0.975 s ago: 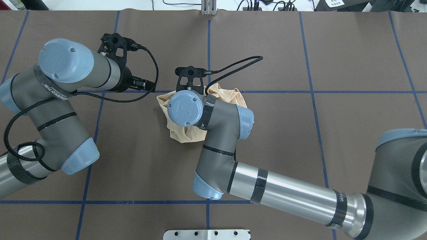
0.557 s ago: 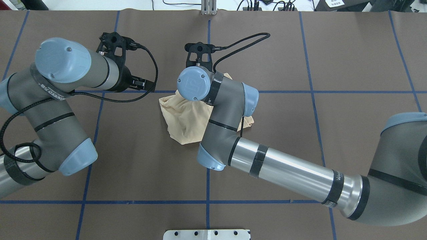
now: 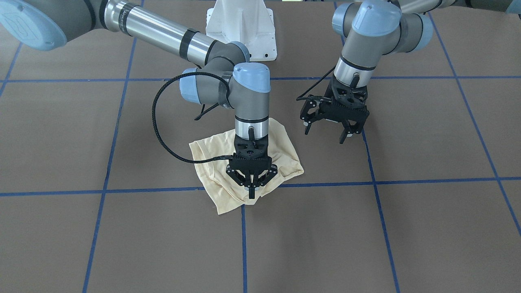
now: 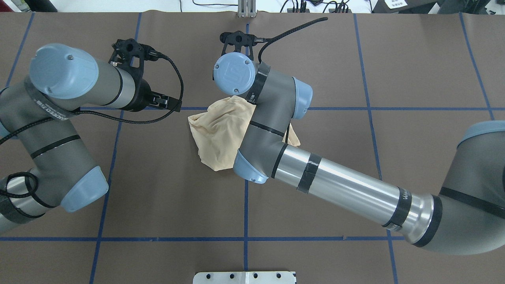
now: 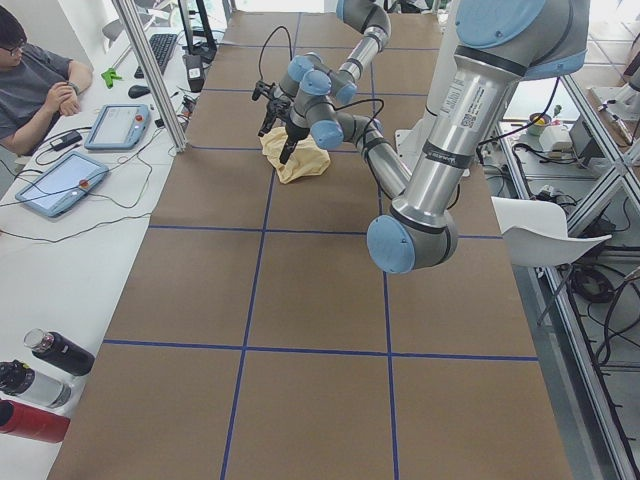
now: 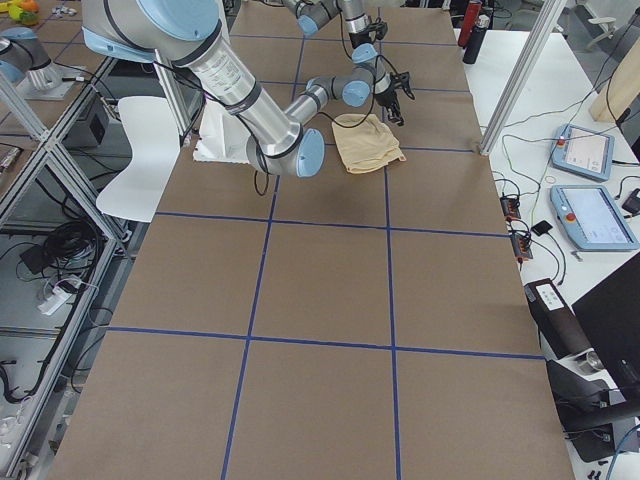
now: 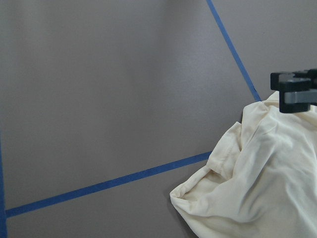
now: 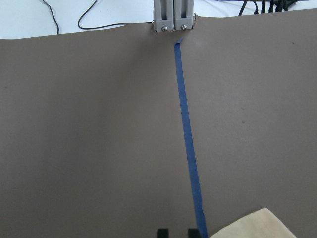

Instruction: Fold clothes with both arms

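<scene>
Shirt [image 3: 207, 160] cream-yellow, plain. Table [image 3: 407, 236] brown, blue grid lines. Left arm [image 3: 358, 44], right arm [image 3: 158, 32] grey-silver, light-blue caps.

I'm in a robotics lab. My wide table covered in brown paper with a blue tape grid [image 5: 300, 300] stands inside a silver aluminium frame [image 5: 150, 72]. Alongside it, a seated operator in a grey T-shirt [image 5: 35, 80] sits at a white bench [image 5: 60, 260] with two grey touchscreen teach pendants with red stop buttons [image 5: 58, 185] and trailing cables.

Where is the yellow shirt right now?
In the overhead view, the shirt lies bunched up near the middle of the table, where the blue tape lines cross, partly hidden under the right arm.
</scene>
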Controlling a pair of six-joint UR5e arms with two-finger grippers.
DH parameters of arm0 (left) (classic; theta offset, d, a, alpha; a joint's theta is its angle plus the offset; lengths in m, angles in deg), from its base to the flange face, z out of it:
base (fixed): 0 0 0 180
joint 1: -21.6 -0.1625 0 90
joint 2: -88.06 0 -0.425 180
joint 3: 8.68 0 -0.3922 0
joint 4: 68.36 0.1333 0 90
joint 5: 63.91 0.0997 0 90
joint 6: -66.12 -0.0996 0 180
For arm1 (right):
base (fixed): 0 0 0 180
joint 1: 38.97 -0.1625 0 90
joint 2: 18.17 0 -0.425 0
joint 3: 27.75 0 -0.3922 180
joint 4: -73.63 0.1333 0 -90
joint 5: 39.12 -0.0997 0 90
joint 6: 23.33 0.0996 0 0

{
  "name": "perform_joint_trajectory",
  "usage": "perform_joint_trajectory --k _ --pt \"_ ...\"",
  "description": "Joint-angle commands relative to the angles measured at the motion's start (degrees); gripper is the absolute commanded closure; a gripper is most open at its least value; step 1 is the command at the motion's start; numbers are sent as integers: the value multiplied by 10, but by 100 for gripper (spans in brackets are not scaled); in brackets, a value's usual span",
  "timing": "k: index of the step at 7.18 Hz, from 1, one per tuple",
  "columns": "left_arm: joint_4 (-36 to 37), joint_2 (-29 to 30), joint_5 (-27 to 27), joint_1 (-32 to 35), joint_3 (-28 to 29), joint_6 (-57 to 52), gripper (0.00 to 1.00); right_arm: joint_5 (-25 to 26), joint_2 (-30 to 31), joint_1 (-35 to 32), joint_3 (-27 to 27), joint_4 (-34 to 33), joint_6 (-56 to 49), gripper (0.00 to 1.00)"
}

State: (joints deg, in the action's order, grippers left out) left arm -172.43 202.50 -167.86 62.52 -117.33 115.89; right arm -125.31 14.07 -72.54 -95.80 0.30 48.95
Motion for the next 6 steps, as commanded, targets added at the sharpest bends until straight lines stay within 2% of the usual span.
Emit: perform_joint_trajectory --k 1,2,3,4,5,6 --pt "3 -62 -11 8 -58 -23 0 -92 68 -34 -144 -106 -41 1" --pt "10 -103 -11 21 -91 -57 0 -107 162 -50 -278 -156 -83 1" --pt "24 -138 -22 48 -116 -101 0 -149 230 -80 -381 -213 -132 1" --pt "24 -176 -46 88 -128 -158 0 -172 284 -108 -453 -250 -190 1" --pt "23 -212 -70 145 -127 -245 0 -218 361 -146 -495 -245 -247 1" --pt "24 -242 -117 228 -120 -330 0 -273 428 -203 -529 -243 -324 1"
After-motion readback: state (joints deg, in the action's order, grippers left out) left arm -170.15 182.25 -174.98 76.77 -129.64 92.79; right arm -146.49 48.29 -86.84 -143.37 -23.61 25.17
